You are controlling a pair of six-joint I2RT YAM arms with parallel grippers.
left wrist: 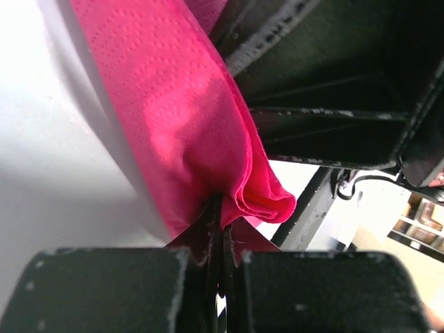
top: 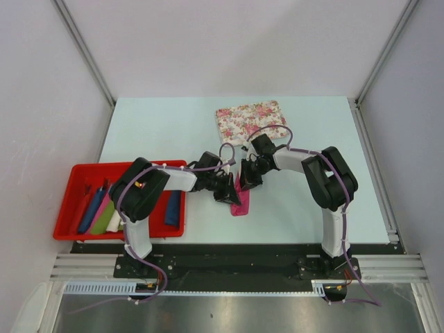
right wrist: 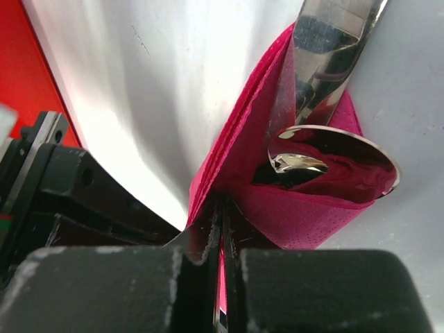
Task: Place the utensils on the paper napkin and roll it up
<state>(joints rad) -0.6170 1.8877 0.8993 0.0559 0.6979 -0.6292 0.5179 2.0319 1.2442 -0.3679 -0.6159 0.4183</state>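
**Mid-roll, pinched from both sides**

From above: finds the left gripper and right gripper nose to nose near the middle of the table, meeting over the paper napkin, a narrow pink bundle lying near the red tray. Leaves the floral mat farther back, apart from the work.

From the left wrist: shows the fingers closed right down on a gathered fold of pink paper, with nothing else in the grip. Probably pins the layers this way to stop them springing open. Shows no cutlery from here.

From the right wrist: shows these fingers also fully closed on a napkin edge, at the gaping end of the fold. Reveals the utensils inside the pocket, a spoon bowl below a flat silvery shaft, half wrapped. Suggests rolling begun, not finished. Calls for turning both pinches together, to avoid tearing thin paper or spilling metal.
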